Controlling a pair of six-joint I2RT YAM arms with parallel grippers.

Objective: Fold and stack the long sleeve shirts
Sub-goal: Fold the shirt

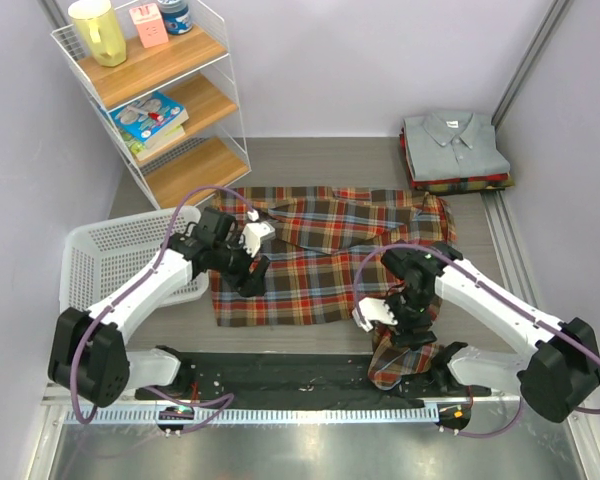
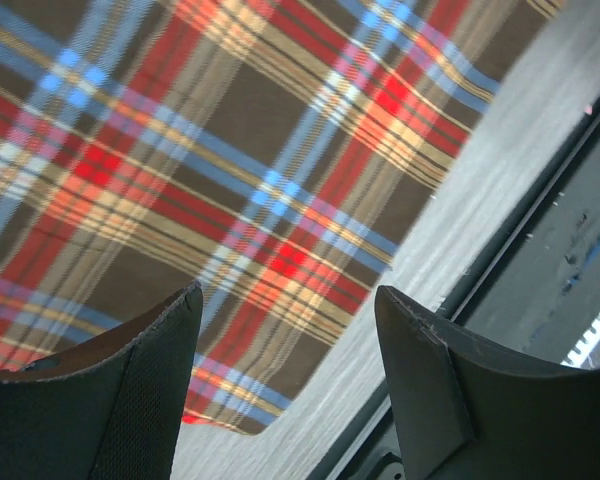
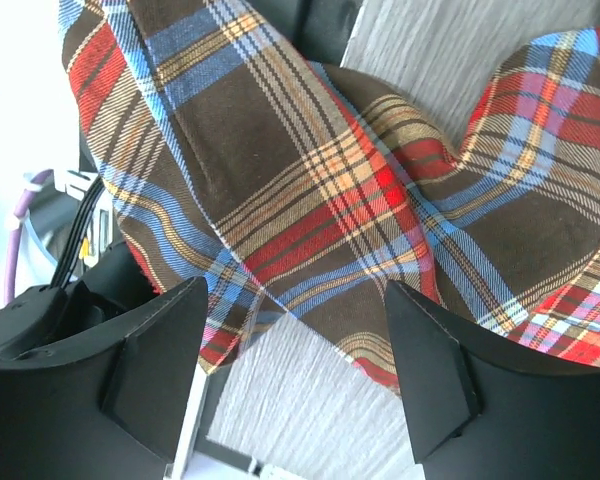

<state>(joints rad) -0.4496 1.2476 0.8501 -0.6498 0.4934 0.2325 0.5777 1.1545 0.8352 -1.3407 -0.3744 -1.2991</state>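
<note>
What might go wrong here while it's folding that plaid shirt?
The sleeve lies bunched near the right arm's base, so the open right fingers might pinch extra layers and drag the whole plaid shirt out of shape. The open left fingers hover at the shirt's edge, and that arm reaches past the white basket, which a swing might nudge.

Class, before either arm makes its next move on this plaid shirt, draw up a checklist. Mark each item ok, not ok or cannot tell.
1. Left gripper open and empty: ok.
2. Right gripper open and empty: ok.
3. Plaid shirt spread flat: not ok; its sleeve lies bunched and twisted.
4. Folded stack tidy and well clear of both grippers: ok.
5. Sleeve end free, not snagged: cannot tell.
</note>
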